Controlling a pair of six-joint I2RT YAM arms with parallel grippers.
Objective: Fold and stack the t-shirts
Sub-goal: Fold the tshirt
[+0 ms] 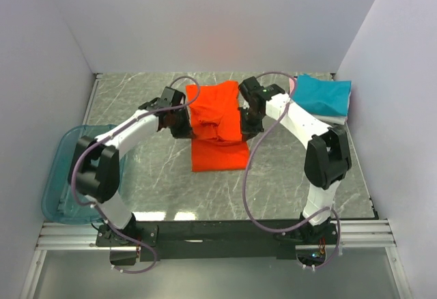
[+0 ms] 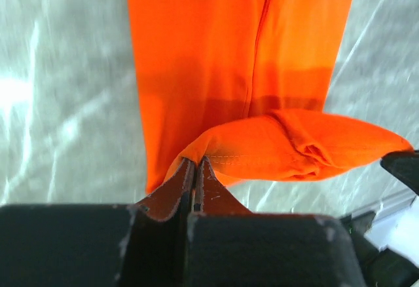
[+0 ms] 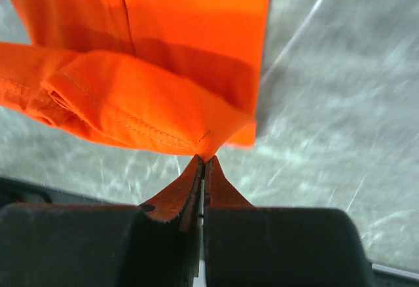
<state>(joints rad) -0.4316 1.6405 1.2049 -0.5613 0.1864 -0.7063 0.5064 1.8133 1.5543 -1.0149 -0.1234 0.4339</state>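
My left gripper (image 2: 194, 169) is clamped on the orange t-shirt (image 2: 196, 57) hem and my right gripper (image 3: 204, 164) pinches the hem's other end. The edge spans between them, the rest flat on the table (image 1: 150, 169) beneath. Bare table outboard of both. Teal t-shirt (image 1: 322, 94) beyond my right.

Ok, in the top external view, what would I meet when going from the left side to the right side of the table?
In order: plastic bin → left end effector → orange t-shirt → right end effector → teal folded t-shirt.
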